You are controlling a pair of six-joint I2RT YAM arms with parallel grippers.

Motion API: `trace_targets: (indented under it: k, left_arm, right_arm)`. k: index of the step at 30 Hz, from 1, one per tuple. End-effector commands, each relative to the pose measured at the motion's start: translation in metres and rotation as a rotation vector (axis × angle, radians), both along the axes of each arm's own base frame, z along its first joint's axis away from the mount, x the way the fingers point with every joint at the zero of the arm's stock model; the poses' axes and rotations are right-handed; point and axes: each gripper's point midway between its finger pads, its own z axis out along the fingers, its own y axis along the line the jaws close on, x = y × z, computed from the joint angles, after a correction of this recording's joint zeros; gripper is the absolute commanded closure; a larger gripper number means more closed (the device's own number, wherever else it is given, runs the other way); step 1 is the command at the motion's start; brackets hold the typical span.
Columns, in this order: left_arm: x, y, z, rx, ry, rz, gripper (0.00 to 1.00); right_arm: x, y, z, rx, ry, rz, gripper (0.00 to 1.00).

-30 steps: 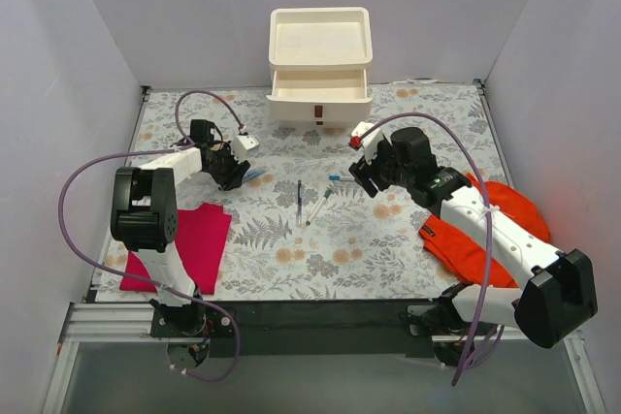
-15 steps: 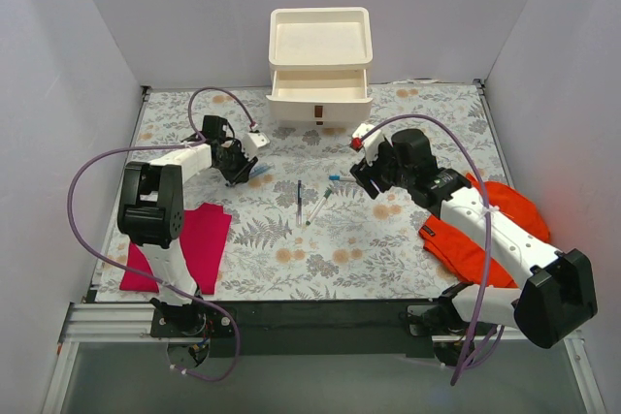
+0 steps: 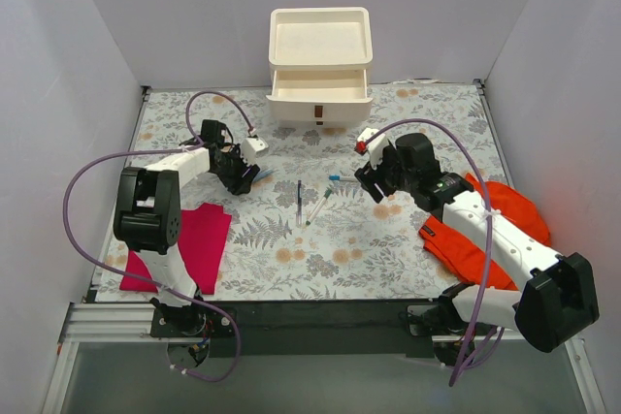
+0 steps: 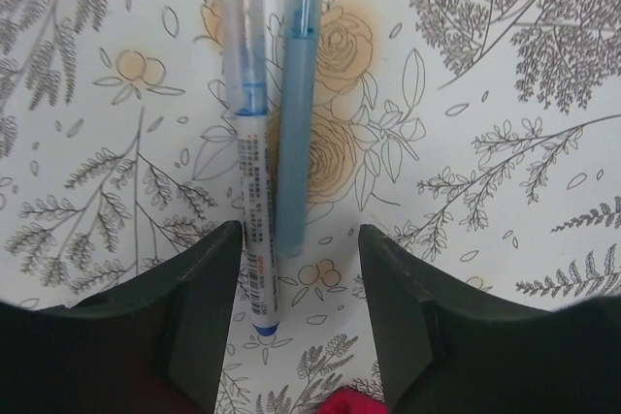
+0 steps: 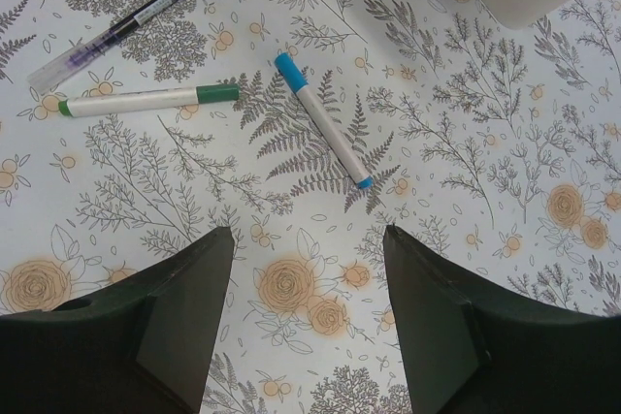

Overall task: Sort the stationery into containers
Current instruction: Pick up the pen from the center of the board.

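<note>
Worktop is a floral-print sheet. Cream drawer unit stands at far centre. Magenta cloth lies flat near left, orange cloth is crumpled at the right edge. Mid-worktop: dark pen and green-ended white marker lie near each other, not touching. Blue-tipped white marker lies apart, further right. Left of centre, clear-capped white pen and pale blue pen lie parallel, side by side, about touching.

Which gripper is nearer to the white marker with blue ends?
Right. The right gripper is just right of the marker; the left gripper is farther to its left.
</note>
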Motion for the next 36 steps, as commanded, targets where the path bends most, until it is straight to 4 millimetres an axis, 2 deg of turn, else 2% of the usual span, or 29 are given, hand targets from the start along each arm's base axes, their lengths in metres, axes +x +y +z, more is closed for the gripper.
trace_targets:
  k: [1,10,14,21,22,23,24,25,27,29,32,33,34,36]
  left_arm:
    - [-0.011,0.010,0.007,0.044,-0.027,-0.017,0.50]
    - [-0.005,0.026,-0.013,0.108,-0.029,-0.041,0.64]
    - [-0.003,0.038,-0.022,0.152,-0.021,-0.042,0.82]
    - [0.002,0.046,-0.013,0.132,-0.018,-0.035,0.97]
    - [0.000,0.046,-0.012,0.125,-0.013,-0.038,0.97]
    - [-0.001,0.045,-0.012,0.114,-0.007,-0.041,0.93]
    - [-0.004,0.044,-0.013,0.109,0.007,-0.044,0.80]
    - [-0.007,0.043,-0.015,0.105,0.016,-0.039,0.74]
    - [-0.008,0.045,-0.016,0.111,0.021,-0.032,0.68]
    - [-0.013,0.047,-0.019,0.121,0.026,-0.032,0.66]
    - [-0.017,0.048,-0.025,0.129,0.030,-0.048,0.70]
    - [-0.017,0.048,-0.027,0.126,0.039,-0.043,0.74]
    - [-0.013,0.047,-0.027,0.122,0.038,-0.043,0.85]
    - [-0.012,0.045,-0.030,0.111,0.066,-0.028,0.92]
  right_arm:
    - [0.006,0.003,0.017,0.035,-0.053,0.006,0.28]
    - [0.008,0.004,0.016,0.044,-0.045,0.003,0.27]
    - [0.009,0.005,0.015,0.047,-0.040,0.001,0.27]
    - [0.013,0.006,0.015,0.045,-0.038,-0.001,0.27]
    - [0.013,0.006,0.015,0.045,-0.038,0.000,0.27]
    - [0.013,0.006,0.014,0.044,-0.035,0.000,0.27]
    - [0.014,0.006,0.014,0.045,-0.035,0.000,0.27]
    - [0.015,0.007,0.012,0.043,-0.031,0.000,0.27]
    - [0.016,0.007,0.013,0.043,-0.032,0.000,0.27]
    - [0.018,0.008,0.014,0.042,-0.035,0.000,0.27]
    - [0.018,0.008,0.011,0.041,-0.029,0.000,0.27]
    - [0.018,0.009,0.011,0.040,-0.026,0.002,0.27]
    - [0.019,0.009,0.010,0.040,-0.025,0.000,0.27]
    - [0.019,0.009,0.011,0.041,-0.025,0.001,0.27]
